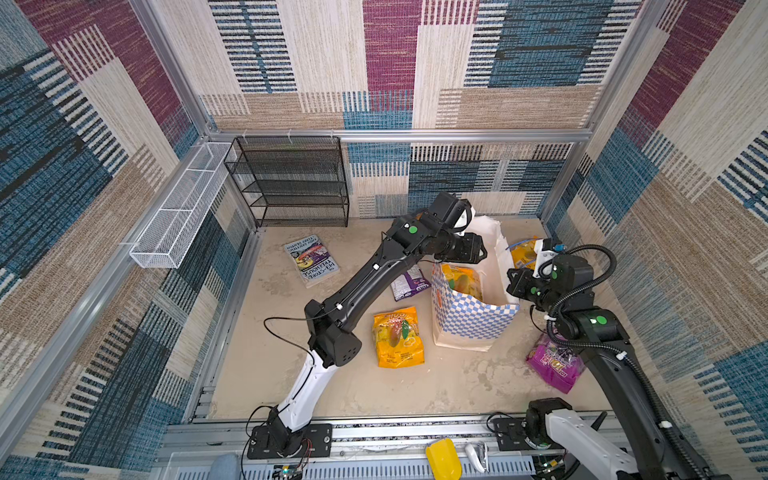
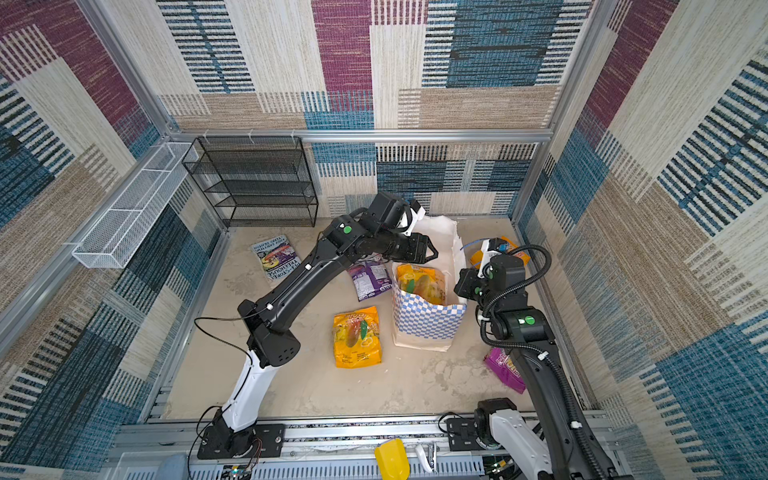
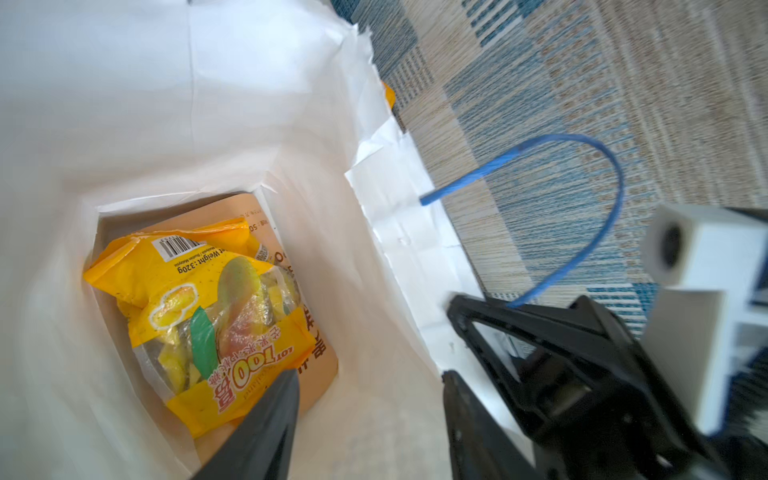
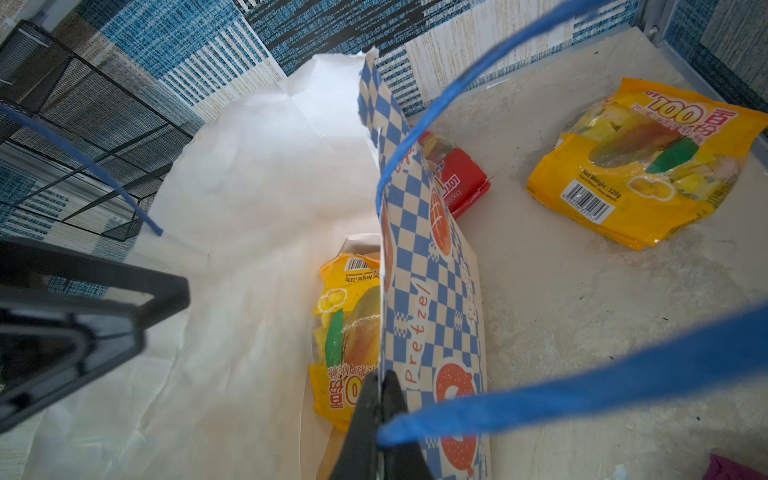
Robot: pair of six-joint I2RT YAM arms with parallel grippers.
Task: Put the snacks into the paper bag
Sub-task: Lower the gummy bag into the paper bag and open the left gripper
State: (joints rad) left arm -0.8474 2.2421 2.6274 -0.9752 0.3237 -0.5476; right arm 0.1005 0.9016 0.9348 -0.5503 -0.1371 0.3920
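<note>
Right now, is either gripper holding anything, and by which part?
The right gripper is shut on the paper bag, pinching its top rim near a blue cord handle. The left gripper is open over the bag's mouth, holding nothing.

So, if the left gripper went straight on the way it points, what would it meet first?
The left gripper would probably meet the paper bag's white inner wall, just beside the yellow mango sweets packet inside; depth is unclear, so maybe the packet.
</note>
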